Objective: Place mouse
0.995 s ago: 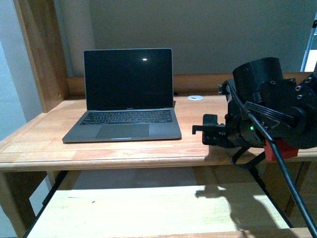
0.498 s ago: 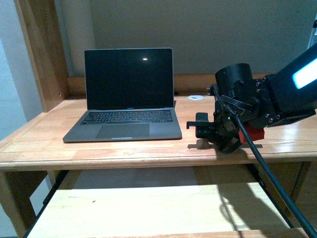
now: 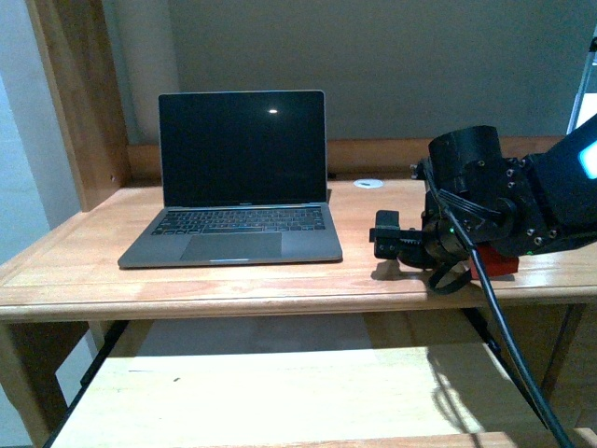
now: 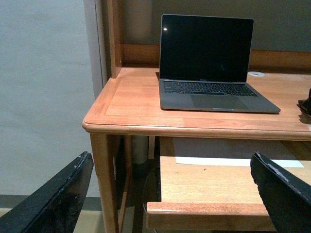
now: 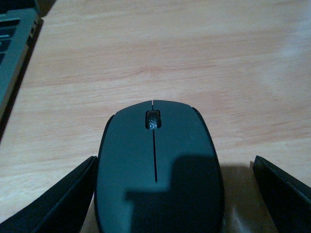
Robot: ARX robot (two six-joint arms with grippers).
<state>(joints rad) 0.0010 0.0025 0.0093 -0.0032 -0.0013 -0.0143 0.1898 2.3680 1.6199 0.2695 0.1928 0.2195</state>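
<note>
the mouse (image 5: 159, 170) runs off the right wrist view's edge; in front view the arm hides it.

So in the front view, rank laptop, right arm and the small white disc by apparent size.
1. Laptop, largest.
2. Right arm with right gripper: looks nearly as large, but it sits nearer the camera, so unsure.
3. White disc, clearly smallest.

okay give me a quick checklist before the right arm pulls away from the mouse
1. Right gripper open: ok, but only the right finger stands apart from the mouse.
2. Mouse resting on the desk: looks ok, though its underside is hidden.
3. Mouse clear of the laptop: ok, bare wood between them.
4. Cable on the right arm clear of the mouse: cannot tell.
5. Left gripper out of the way: ok, open, off the desk's near left corner.
</note>
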